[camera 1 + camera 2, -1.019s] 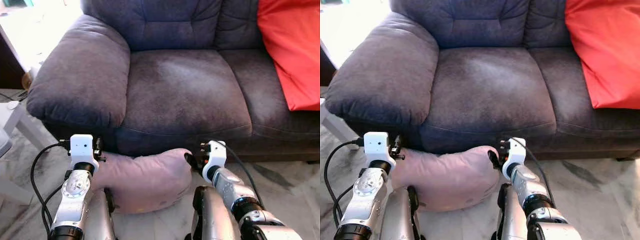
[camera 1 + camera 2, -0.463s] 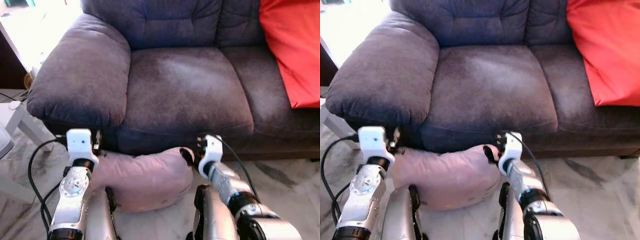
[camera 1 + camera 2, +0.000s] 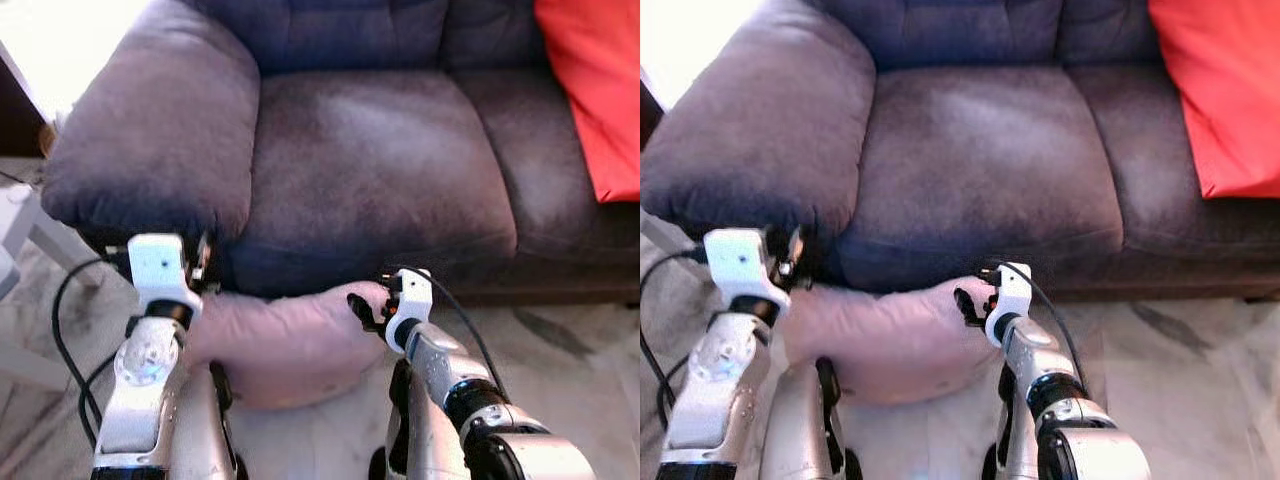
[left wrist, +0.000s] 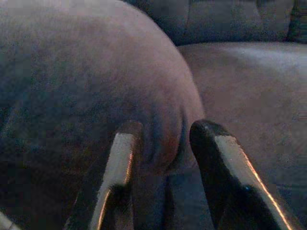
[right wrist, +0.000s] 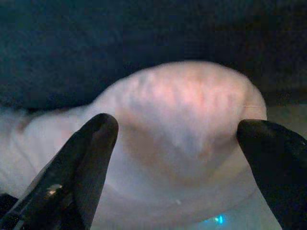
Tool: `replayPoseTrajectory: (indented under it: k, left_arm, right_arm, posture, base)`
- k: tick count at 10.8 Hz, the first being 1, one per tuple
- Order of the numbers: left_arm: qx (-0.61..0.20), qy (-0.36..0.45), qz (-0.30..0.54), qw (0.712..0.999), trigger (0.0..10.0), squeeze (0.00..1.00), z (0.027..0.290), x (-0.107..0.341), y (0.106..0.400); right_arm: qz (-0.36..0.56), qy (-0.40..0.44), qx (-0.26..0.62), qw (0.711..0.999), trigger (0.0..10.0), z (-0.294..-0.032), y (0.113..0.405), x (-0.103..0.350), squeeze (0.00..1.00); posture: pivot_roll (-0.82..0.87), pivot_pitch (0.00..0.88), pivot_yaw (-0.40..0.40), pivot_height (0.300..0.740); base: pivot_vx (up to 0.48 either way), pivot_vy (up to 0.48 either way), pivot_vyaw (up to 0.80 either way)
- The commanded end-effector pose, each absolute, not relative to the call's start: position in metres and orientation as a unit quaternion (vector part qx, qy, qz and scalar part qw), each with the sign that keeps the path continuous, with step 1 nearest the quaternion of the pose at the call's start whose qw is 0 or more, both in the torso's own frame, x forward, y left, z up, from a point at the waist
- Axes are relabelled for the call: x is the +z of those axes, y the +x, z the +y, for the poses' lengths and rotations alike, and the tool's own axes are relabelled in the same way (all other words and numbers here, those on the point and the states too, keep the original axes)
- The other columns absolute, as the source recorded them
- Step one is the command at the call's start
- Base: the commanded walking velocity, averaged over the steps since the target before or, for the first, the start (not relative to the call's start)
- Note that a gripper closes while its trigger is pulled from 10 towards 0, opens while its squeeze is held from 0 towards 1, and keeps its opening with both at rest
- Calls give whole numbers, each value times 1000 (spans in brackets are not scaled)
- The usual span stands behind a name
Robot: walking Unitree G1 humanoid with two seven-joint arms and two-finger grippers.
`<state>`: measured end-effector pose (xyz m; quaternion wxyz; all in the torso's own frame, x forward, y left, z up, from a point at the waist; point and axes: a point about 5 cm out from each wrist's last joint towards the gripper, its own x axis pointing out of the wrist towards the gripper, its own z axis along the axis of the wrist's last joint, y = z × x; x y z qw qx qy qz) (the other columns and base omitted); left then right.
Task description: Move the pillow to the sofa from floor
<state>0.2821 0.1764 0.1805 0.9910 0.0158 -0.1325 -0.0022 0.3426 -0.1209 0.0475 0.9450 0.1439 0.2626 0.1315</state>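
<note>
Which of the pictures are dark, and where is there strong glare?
Right wrist view: sofa nearly black, pillow lit and soft-focused between the open fingers. Left wrist view: dim, bluish. Both eye views: overexposed white glare at the top left corner, slight blur.

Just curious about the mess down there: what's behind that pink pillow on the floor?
Right behind the pink pillow rises the dark sofa, its front edge and big armrest above. The pillow hides the sofa's base and the floor under it. Both grippers, left and right, are open around it.
</note>
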Motion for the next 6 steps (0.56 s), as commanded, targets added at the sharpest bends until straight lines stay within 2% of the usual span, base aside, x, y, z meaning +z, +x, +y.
replayPoseTrajectory:
  k: [1, 4, 5, 6]
  left_arm:
    - [-5, 10, -129, 992, 10000, 0, 174, 184, 277]
    - [-4, -8, -120, 993, 10000, 0, 171, 192, 265]
    - [-1, -8, -117, 993, 10000, 0, 172, 195, 263]
    - [0, -9, -118, 993, 10000, 0, 172, 197, 262]
  right_arm:
    - [269, 140, 132, 944, 10000, -119, 342, 47, 0]
    - [267, 133, 134, 945, 10000, -119, 345, 49, 0]
    - [261, 131, 133, 947, 3608, -118, 344, 48, 0]
    - [251, 133, 137, 949, 0, -118, 345, 51, 0]
  posture:
    - [158, 288, -50, 472]
    - [161, 346, -59, 472]
    - [161, 367, -62, 472]
    - [163, 373, -63, 472]
  base:
    - [0, 0, 0]
    - [0, 0, 0]
    - [0, 0, 0]
    - [0, 0, 0]
